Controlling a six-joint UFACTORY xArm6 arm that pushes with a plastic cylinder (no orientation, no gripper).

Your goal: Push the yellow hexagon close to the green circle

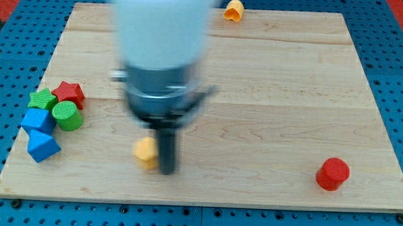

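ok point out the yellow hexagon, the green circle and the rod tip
yellow hexagon (144, 151): camera view, top face
green circle (68, 115): camera view, top face
my tip (167, 171): camera view, very end, just right of the yellow hexagon

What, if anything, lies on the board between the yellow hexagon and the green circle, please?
Nothing: in the camera view, only bare wood separates the yellow hexagon from the green circle. My tip sits against the hexagon's right side, away from that stretch.

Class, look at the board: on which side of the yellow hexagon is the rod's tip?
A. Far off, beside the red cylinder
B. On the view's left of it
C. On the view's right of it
C: my tip is right beside the yellow hexagon, on the view's right, opposite the side where the green circle lies.
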